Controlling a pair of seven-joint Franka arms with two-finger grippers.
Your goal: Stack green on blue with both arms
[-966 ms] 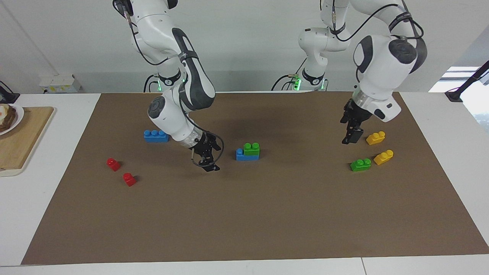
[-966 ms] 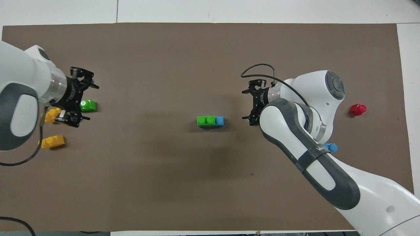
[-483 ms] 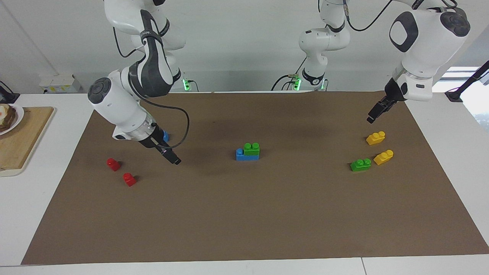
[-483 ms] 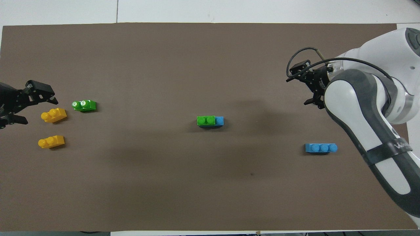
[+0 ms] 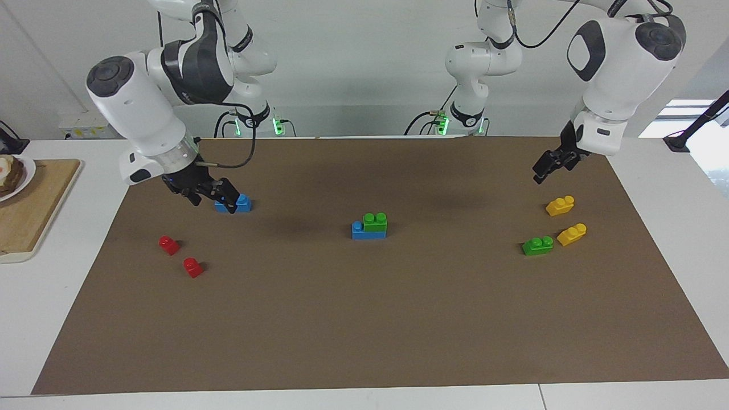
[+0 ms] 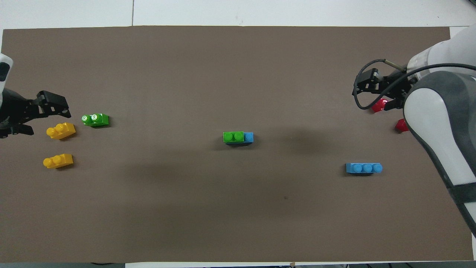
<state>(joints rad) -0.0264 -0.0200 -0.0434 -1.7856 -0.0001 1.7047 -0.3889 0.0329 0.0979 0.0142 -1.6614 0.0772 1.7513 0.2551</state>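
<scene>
A green brick [image 5: 375, 221] [image 6: 233, 137] sits on a blue brick [image 5: 359, 230] [image 6: 248, 137] at the middle of the mat, leaving one blue stud bare. A second green brick [image 5: 537, 245] [image 6: 95, 119] lies loose toward the left arm's end. A second blue brick [image 5: 242, 204] [image 6: 363, 168] lies toward the right arm's end, partly covered in the facing view by my right gripper [image 5: 211, 199] [image 6: 367, 93]. That gripper hangs open and empty above the mat there. My left gripper [image 5: 548, 166] [image 6: 45, 119] hovers open and empty near the yellow bricks.
Two yellow bricks [image 5: 560, 205] [image 5: 572, 234] lie beside the loose green brick. Two red bricks [image 5: 168, 245] [image 5: 193, 267] lie at the right arm's end. A wooden board [image 5: 34, 199] with a plate [image 5: 14, 173] stands off the brown mat [image 5: 364, 319] there.
Both arms have swung outward and upward. The right gripper left the stack's side for the right arm's end; the left gripper rose from the loose green and yellow bricks. No brick moved.
</scene>
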